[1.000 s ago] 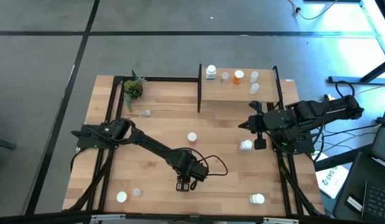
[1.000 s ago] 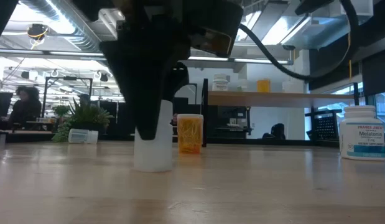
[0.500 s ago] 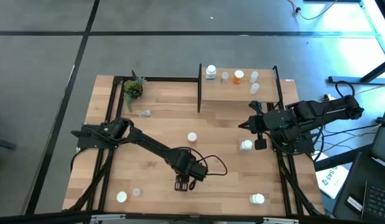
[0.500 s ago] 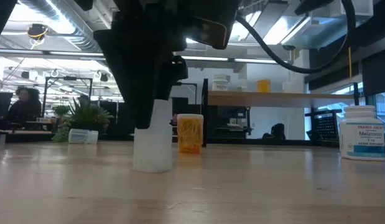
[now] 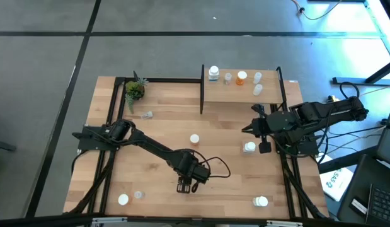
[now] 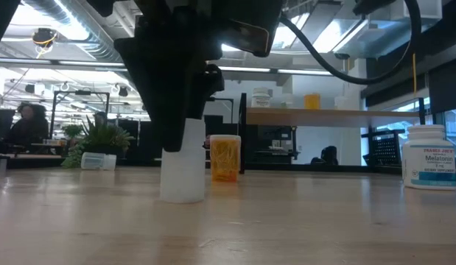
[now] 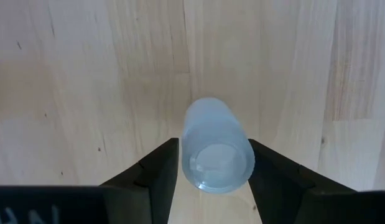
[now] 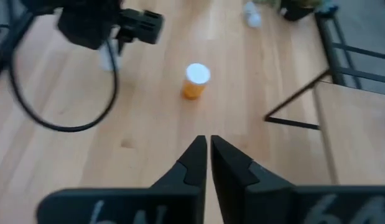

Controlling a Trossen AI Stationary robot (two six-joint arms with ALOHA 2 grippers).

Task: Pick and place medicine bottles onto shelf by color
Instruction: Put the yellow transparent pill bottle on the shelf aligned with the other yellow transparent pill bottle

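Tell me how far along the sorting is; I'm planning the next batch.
Done: five bottles stand on the shelf. In hand: the left gripper is shut on a clear bottle. The right gripper waits empty. Left: the orange bottle and several others on the table.

Left gripper (image 5: 184, 187) and clear bottle (image 7: 216, 147), slightly shifted.

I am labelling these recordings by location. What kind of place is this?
Probably a robotics lab or open workshop. The wooden table stands on a grey concrete floor. The low view shows exposed ceiling ducts, and a person at a desk in the background.
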